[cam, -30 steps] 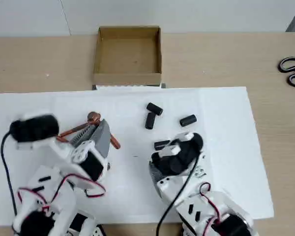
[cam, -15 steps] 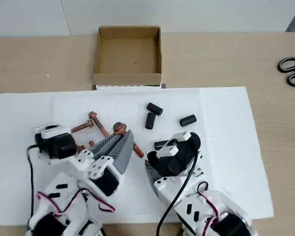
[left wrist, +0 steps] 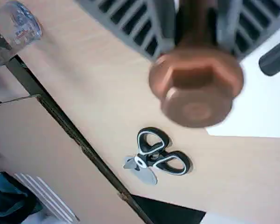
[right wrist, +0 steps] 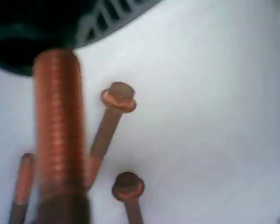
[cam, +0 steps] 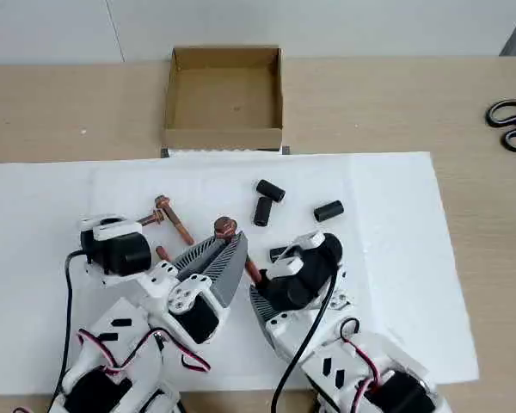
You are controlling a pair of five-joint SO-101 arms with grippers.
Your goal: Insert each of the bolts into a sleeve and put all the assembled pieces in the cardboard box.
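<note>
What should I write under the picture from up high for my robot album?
Left gripper grips a copper bolt, near black sleeves and the cardboard box.

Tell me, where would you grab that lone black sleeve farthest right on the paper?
Probably across the middle of the sleeve, coming down from above. It lies on its side on the white paper, with bare paper all around, so both long flanks are free for an end effector, and its ends are left clear.

Copper bolt (cam: 226,228) aloft, tilted, centre; more bolts (cam: 174,222) lie left; black sleeves (cam: 270,190) scattered right; open cardboard box (cam: 223,138) far.
</note>
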